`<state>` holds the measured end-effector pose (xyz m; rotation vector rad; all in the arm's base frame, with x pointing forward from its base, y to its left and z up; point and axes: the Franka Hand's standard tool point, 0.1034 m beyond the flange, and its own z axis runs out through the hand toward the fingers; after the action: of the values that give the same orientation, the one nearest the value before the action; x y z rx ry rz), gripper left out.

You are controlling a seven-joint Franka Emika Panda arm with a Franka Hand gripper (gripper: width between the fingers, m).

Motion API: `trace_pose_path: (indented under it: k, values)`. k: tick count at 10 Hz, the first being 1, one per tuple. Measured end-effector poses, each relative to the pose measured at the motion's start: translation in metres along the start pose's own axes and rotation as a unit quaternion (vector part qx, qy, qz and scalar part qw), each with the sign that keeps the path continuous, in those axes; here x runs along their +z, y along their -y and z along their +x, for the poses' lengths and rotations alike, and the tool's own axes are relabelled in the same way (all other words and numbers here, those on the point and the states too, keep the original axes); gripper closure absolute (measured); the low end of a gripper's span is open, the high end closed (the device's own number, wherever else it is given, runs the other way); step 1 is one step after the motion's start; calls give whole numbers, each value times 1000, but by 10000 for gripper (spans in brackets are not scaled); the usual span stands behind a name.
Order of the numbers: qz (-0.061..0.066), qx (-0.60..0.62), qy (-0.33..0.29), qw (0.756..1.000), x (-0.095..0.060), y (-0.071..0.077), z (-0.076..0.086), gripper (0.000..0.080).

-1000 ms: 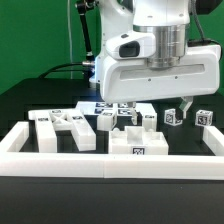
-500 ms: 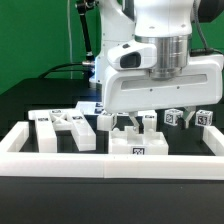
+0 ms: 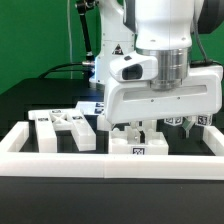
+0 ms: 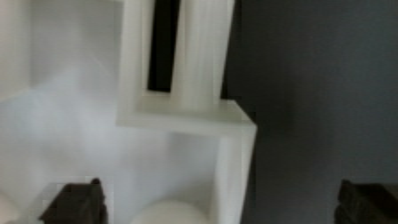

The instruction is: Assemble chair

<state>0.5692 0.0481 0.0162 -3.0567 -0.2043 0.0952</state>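
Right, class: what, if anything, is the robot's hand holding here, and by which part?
Nothing is held. The hand is open, its fingers spread wide above a white chair part, not closed on it.

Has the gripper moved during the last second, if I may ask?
Yes: the gripper has dropped toward the white chair part inside the border.

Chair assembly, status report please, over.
Gripper open, fingertips straddling a white chair part. Part not gripped yet. Other loose parts sit off to the exterior view's left, not in the way.
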Motion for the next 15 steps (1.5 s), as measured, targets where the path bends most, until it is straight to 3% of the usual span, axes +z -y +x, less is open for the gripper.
trace_pose_path:
  k: [1,2,3,6,7,8,13,15]
  values:
    - [0,-1,1,1000,2,0,-1,150]
    - [0,-1,2,1000,3,0,-1,236]
    - [0,-1,3,1000,3,0,-2,236]
    - [1,-2,4,1000,4,0,-2,689]
    - [1,-2,4,1000,4,1,-2,689]
    - [1,-2,3,1000,4,1,-2,763]
    - [1,-2,3,1000,4,1,-2,763]
    - [0,-3,0,1000,4,11,-1,763]
